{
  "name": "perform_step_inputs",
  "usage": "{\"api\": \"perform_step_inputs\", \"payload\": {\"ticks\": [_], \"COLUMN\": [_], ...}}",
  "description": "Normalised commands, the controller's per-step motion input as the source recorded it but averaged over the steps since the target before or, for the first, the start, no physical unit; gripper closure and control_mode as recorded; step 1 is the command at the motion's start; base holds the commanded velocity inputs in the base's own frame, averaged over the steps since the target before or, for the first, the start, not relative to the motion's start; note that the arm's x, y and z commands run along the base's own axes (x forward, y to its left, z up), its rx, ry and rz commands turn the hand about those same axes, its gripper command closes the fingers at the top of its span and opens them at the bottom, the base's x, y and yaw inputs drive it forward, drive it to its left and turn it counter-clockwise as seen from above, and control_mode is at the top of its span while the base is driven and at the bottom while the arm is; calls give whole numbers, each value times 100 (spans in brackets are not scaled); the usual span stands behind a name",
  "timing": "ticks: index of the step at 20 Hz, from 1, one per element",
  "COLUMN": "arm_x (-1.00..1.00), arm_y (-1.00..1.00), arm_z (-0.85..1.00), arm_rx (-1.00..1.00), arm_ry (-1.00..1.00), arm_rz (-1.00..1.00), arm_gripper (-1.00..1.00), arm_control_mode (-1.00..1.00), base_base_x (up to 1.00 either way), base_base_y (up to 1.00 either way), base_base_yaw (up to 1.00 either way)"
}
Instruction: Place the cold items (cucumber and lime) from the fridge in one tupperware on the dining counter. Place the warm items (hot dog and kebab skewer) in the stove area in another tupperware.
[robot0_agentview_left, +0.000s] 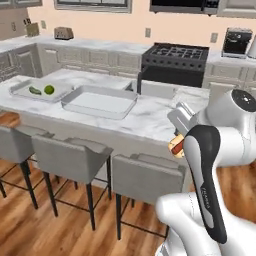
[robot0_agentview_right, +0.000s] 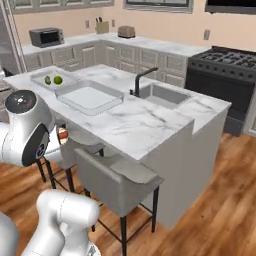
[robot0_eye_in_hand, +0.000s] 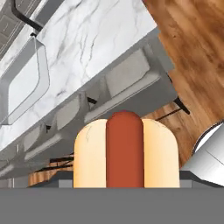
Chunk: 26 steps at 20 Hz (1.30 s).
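One hot dog (robot0_eye_in_hand: 126, 151) is pinched in your gripper (robot0_agentview_left: 178, 142), just off the counter's (robot0_agentview_left: 150, 120) stool-side edge.

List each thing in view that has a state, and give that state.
hot dog: held in the gripper, off the counter
cucumber: lying in the far tupperware
lime: in the same tupperware, beside the cucumber
near tupperware: empty, on the dining counter
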Motion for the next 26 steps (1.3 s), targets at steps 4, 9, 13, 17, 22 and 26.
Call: {"api": "perform_step_inputs", "payload": {"ticks": [4,9,13,17,22,26], "arm_x": [0,0,0,0,0,0], "arm_y": [0,0,0,0,0,0], "arm_z": [0,0,0,0,0,0], "arm_rx": [0,0,0,0,0,0], "arm_ry": [0,0,0,0,0,0], "arm_rz": [0,0,0,0,0,0], "arm_gripper": [100,100,100,100,100,100], "arm_control_mode": [100,100,100,100,100,100], "base_base_x": [18,19,29,33,49,97], "base_base_y": [100,100,100,100,98,18], "base_base_yaw": [-75,-61,-58,-54,-42,9]}}
